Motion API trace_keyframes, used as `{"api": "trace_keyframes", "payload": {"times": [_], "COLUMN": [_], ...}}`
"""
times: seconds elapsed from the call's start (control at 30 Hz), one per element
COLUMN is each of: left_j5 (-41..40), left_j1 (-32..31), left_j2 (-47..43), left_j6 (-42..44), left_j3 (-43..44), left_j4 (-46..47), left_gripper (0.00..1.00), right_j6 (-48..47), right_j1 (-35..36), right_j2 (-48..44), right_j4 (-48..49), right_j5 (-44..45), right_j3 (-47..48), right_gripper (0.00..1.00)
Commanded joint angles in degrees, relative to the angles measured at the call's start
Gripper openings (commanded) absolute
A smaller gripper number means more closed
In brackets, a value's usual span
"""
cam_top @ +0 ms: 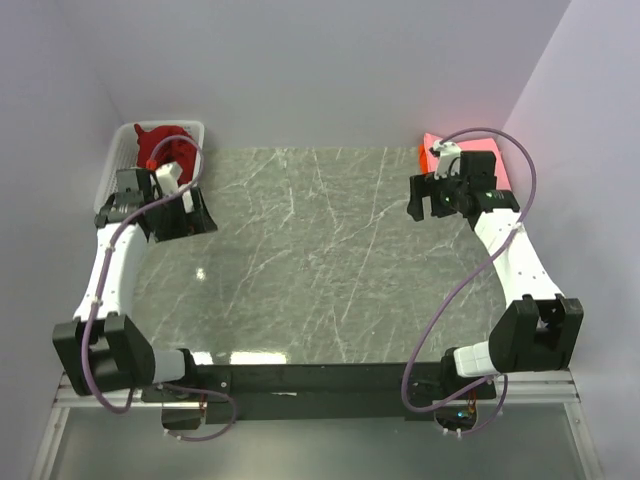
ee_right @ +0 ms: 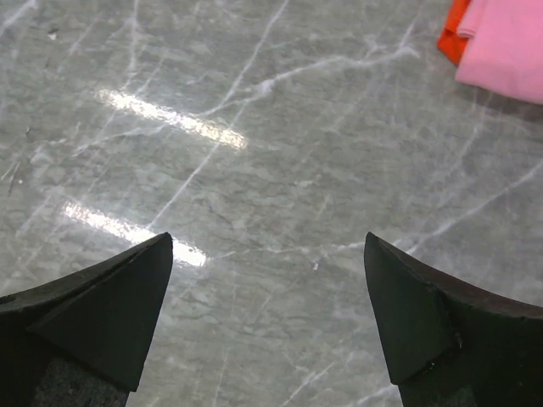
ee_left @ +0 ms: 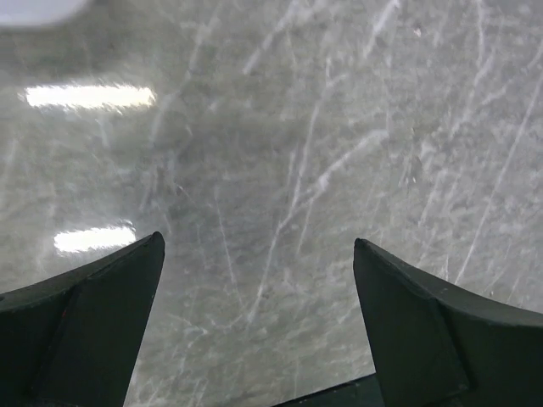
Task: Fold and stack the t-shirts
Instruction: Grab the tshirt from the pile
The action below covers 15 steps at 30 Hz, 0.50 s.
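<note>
Red t-shirt [cam_top: 165, 140] bunched in basket [cam_top: 118, 152] at far-left corner of table [cam_top: 320, 260]; pink t-shirt [ee_right: 509, 51], orange t-shirt [ee_right: 452, 34] at far-right. L gripper [ee_left: 259, 254], R gripper [ee_right: 267, 246] spread, empty. Risk: basket dragged w/ cloth if lattice snagged.

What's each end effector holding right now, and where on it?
Nothing held. Left end effector and right end effector are both open, empty, over the marble tabletop.
</note>
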Motion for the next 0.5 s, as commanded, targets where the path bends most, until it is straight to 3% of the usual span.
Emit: {"api": "trace_keyframes", "payload": {"times": [0.0,0.17,0.33,0.47], "left_j5": [-2.38,-9.76,-21.1,-17.7], "left_j1": [0.02,0.89,2.03,5.63], "left_j2": [5.11,14.68,33.83,45.87], "left_j6": [-0.53,-4.3,-8.09,-9.75], "left_j3": [8.38,21.75,46.78,60.25], "left_j4": [3.18,7.14,4.69,7.91], "left_gripper": [0.99,1.0,0.99,0.99], "right_j6": [1.57,1.84,0.96,0.35], "right_j1": [0.19,0.19,0.19,0.19], "right_j2": [-0.82,-0.64,-2.13,-2.75], "right_j4": [-1.6,-2.84,-1.26,-1.61], "right_j5": [4.5,6.79,7.67,6.27], "right_j3": [3.55,5.13,4.52,4.6], "right_gripper": [1.0,1.0,1.0,1.0]}}
